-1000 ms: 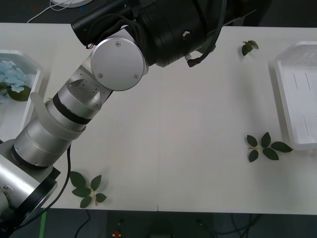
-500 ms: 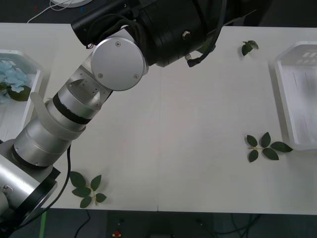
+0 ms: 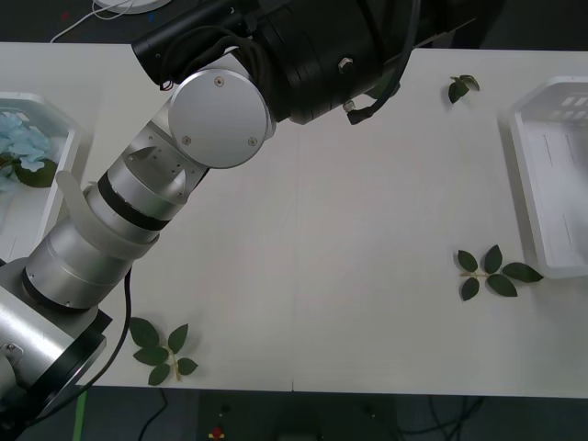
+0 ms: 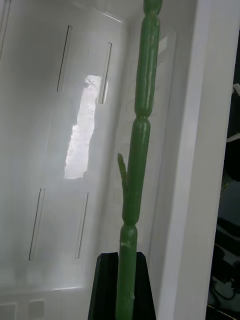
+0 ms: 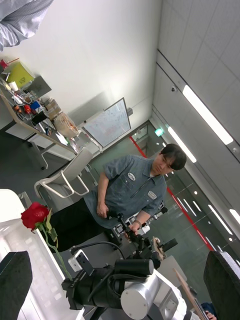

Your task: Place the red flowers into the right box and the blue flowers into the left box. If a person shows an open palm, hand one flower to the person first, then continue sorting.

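My right gripper [image 4: 127,282] is shut on the green stem of a red flower [image 4: 140,145], which hangs over the floor of the right box [image 4: 55,150]. In the left wrist view the same red flower [image 5: 34,215] stands upright with its bloom on top, held at the stem's lower end by the right gripper [image 5: 80,287] above the white right box [image 5: 25,240]. My left gripper [image 5: 119,300] is open, its black fingers [image 5: 15,285] apart, raised and facing the room. The right box [image 3: 551,193] lies at the table's right edge. The left box [image 3: 50,184] at the far left holds blue flowers [image 3: 20,142].
My left arm [image 3: 184,156] crosses the table's left half. Loose leaf sprigs lie near the right box [image 3: 496,273], at the front left [image 3: 161,349] and at the back right [image 3: 459,87]. A person stands in the room behind, away from the flowers.
A bright reflection has appeared at the far end of the right box. The left arm and the things on the table have not moved.
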`<action>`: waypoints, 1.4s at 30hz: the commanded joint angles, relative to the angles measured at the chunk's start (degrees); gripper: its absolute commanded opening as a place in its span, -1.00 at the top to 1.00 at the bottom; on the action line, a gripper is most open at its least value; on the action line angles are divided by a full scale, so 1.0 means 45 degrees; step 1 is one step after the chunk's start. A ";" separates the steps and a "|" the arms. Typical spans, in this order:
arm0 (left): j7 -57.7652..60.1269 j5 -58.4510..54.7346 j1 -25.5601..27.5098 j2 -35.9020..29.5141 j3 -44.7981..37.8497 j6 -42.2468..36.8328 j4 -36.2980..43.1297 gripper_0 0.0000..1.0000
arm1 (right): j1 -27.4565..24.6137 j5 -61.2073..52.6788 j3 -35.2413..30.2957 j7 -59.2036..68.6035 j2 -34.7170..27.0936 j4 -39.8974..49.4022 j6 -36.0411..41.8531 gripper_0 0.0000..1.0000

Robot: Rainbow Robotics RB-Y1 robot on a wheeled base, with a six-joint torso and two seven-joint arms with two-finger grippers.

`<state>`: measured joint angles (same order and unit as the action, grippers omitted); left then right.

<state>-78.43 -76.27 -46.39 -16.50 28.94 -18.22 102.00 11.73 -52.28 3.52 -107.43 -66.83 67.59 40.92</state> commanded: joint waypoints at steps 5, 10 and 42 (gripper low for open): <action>-0.0656 -0.0121 -0.0707 -0.0299 0.0152 0.0182 0.0205 -1.00 | 0.0283 0.0407 -0.0041 0.0279 0.0280 -0.0040 -0.0187 0.04; -0.0656 -0.0121 -0.0707 -0.0299 0.0152 0.0182 0.0205 -1.00 | 0.0264 0.0270 -0.0041 0.0259 0.0280 -0.0040 -0.0226 -1.00; -0.6028 0.0015 0.0251 -0.1256 -1.1157 -2.0209 -0.0225 -1.00 | -0.0693 -0.7230 -0.4045 -0.1870 0.0163 0.4667 0.5965 -1.00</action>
<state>-101.05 -78.31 -46.15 -20.27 -20.21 -105.95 100.48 9.84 -79.11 -10.90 -110.03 -66.11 84.83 65.37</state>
